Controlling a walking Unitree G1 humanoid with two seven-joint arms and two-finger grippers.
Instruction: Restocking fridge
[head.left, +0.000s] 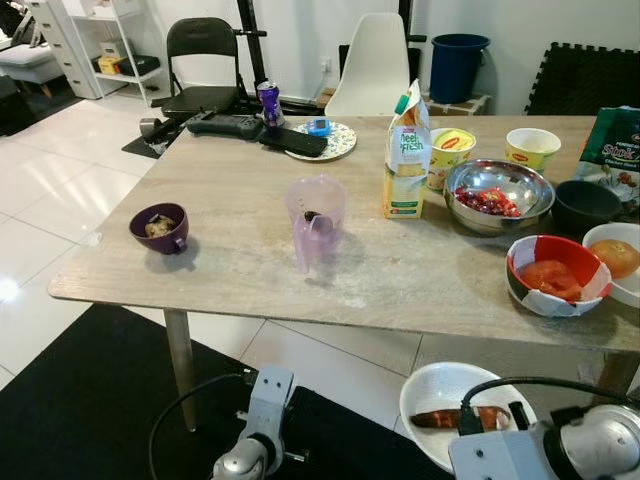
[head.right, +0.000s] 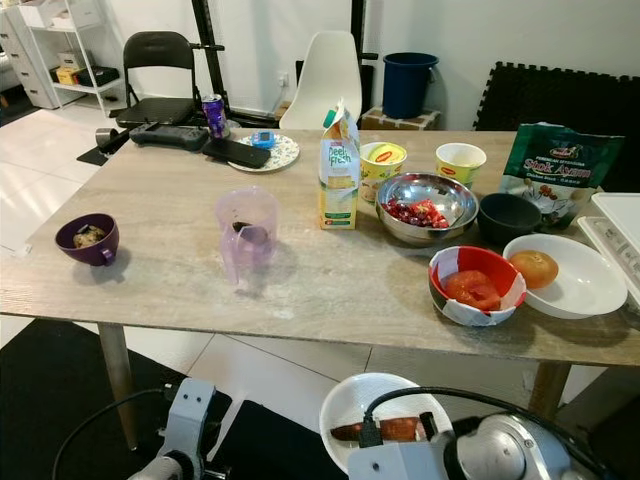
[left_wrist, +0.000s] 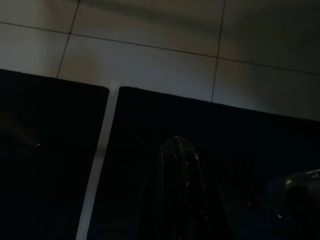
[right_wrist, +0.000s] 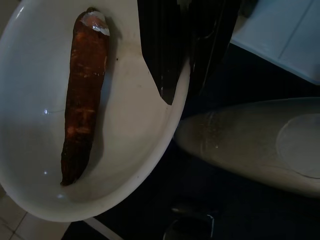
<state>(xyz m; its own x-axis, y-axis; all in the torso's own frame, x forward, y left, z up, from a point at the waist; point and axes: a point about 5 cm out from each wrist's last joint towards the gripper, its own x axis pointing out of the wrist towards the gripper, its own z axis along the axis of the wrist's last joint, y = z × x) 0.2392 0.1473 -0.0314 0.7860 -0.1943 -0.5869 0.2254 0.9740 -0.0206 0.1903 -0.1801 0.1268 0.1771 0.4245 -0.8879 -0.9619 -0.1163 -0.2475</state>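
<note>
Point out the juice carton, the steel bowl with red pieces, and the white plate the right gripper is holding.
juice carton (head.left: 406, 165), left eye view, front face.
steel bowl (head.left: 462, 206), left eye view, left outer wall.
white plate (right_wrist: 35, 85), right wrist view, bare inside left of the brown food.

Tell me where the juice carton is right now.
The juice carton stands upright near the middle of the table, right of the clear purple jug and just left of the steel bowl, with a yellow cup behind it.
</note>
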